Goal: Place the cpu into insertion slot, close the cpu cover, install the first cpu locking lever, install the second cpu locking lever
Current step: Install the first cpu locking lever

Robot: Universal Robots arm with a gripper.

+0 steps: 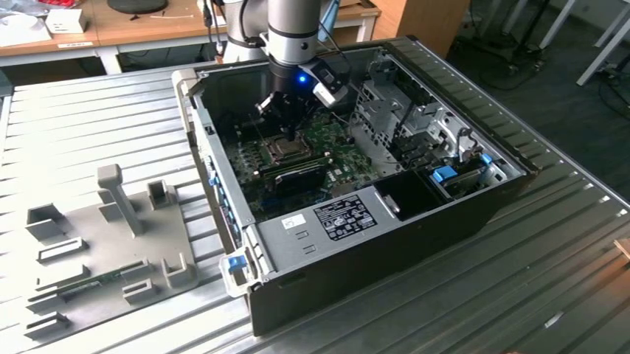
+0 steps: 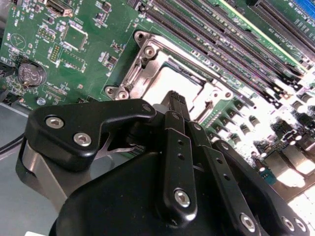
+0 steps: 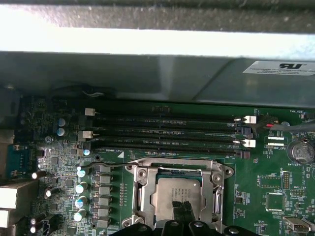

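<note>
The flat, dull-grey cpu [image 3: 172,191] is seated in the insertion slot [image 1: 286,150], framed by the silvery cpu cover [image 3: 141,194]. The gripper [image 3: 180,212] is held narrow above it. In the exterior view, a perforated drive cage [image 1: 389,110] is seen at its three o'clock.

Shiny silvery metal cpu cover [image 3: 141,196]

Printed white label [image 3: 278,68] and black printed sticker [image 1: 346,216] inside computer case [image 1: 394,251].

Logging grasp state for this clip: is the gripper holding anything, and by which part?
Nothing is held: the gripper is shut and empty, its tips over the cpu, which lies framed by the cpu cover.
</note>
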